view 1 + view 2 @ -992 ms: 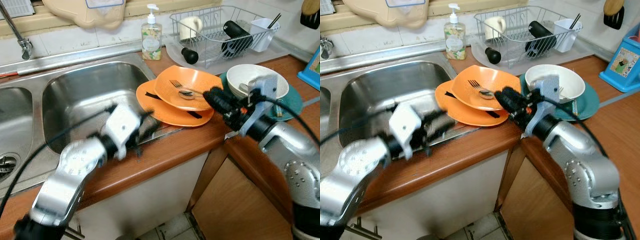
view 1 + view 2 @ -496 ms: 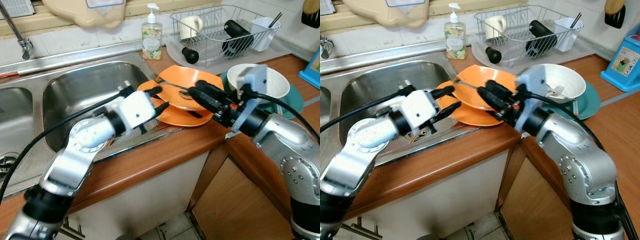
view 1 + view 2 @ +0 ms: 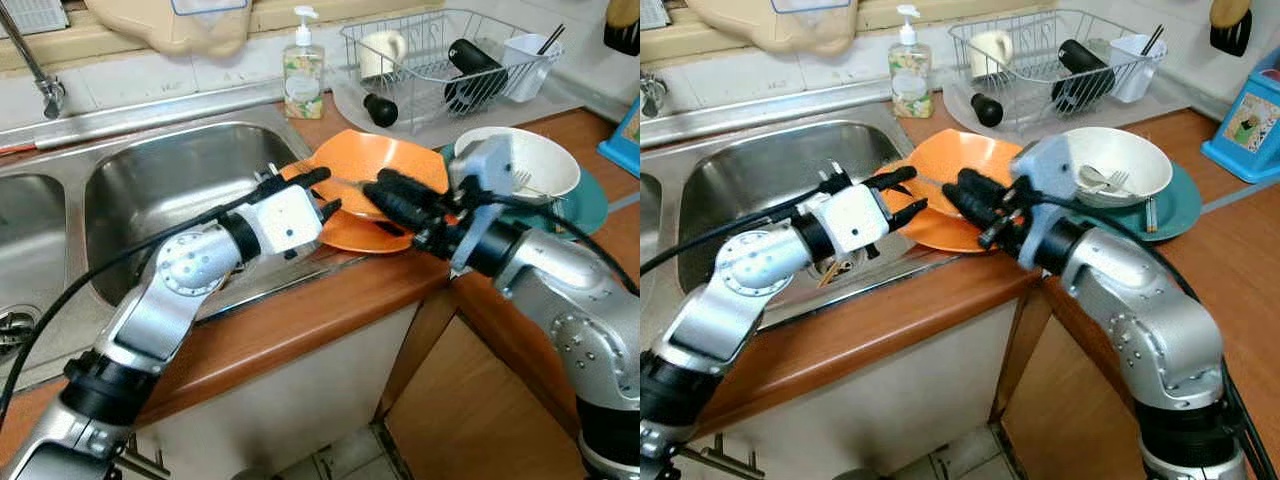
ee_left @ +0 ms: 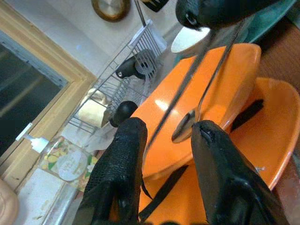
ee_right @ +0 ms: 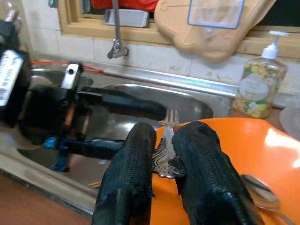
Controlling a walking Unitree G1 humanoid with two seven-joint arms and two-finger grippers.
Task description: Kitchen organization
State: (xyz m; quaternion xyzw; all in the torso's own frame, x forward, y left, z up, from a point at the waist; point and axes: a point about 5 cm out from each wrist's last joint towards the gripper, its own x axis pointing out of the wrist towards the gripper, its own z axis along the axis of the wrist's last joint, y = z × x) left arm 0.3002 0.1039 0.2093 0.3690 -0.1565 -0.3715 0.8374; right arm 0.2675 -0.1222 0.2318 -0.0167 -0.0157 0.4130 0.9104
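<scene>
Beside the sink, on the worktop's front edge, the right claw (image 3: pixel 970 200) grasps a fork (image 5: pixel 168 140) above stacked orange plates (image 3: pixel 385 165). Left claw (image 3: pixel 318 193) hangs released at the plates' rim. Thin, stiff, slippery metal; best pinched mid-handle.

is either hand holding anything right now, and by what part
The right hand pinches a fork by its handle, near the handle's end. The left hand holds nothing.

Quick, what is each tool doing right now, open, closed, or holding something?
Left tool: open, at the orange plates' rim.
Right tool: closed on a fork.
</scene>
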